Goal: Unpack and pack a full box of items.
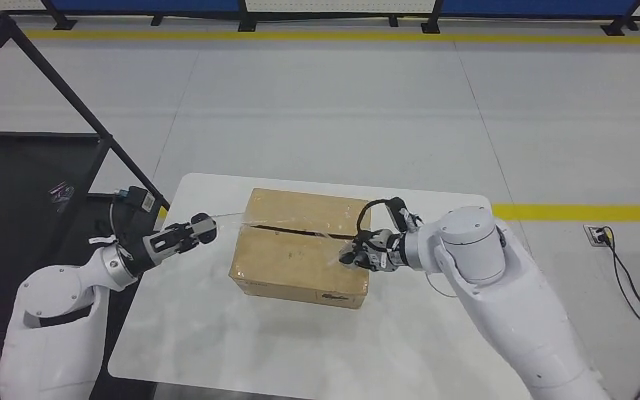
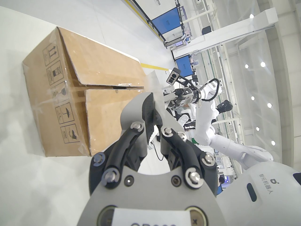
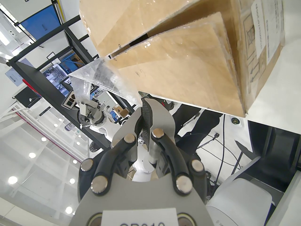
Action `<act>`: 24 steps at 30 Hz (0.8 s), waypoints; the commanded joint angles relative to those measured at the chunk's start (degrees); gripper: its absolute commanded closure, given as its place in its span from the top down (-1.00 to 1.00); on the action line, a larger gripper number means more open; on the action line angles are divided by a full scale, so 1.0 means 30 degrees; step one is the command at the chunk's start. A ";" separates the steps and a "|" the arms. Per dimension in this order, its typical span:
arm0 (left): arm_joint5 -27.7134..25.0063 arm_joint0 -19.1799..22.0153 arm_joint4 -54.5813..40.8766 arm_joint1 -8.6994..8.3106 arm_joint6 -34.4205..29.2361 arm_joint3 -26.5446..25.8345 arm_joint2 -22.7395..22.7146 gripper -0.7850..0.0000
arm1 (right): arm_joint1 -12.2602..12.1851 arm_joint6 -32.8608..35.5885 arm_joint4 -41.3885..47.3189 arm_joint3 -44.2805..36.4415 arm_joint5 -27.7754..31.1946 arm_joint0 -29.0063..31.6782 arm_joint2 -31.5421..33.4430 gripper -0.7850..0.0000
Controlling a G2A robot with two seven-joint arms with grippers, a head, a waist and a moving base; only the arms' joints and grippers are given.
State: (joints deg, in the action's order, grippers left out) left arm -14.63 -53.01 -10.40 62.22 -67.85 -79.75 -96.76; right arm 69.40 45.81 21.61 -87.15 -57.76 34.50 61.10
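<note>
While the cardboard box (image 1: 300, 250) sits mid-frame on the white surface (image 1: 200, 330), we see the left tool (image 1: 208, 227) pinching clear tape (image 1: 230, 217) stretched from its top; the right tool (image 1: 348, 258), pressed together, is at its right end.

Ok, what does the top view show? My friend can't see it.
A brown cardboard box sits on a white table between two robot arms. The left end effector pinches a strip of clear tape stretching from the box's top; the right end effector is shut by the seam's other end.
</note>
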 commanded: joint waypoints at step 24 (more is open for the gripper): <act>0.4347 0.3669 0.0750 -0.0938 -0.2692 0.3439 0.2058 -1.00 | -0.3822 0.0167 2.0053 0.8763 -0.0080 -0.9816 -1.3502 -1.00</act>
State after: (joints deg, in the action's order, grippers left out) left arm -1.57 -42.00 -7.57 59.46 -76.80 -69.94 -90.40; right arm 58.26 46.31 79.13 -61.05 -58.00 6.49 23.92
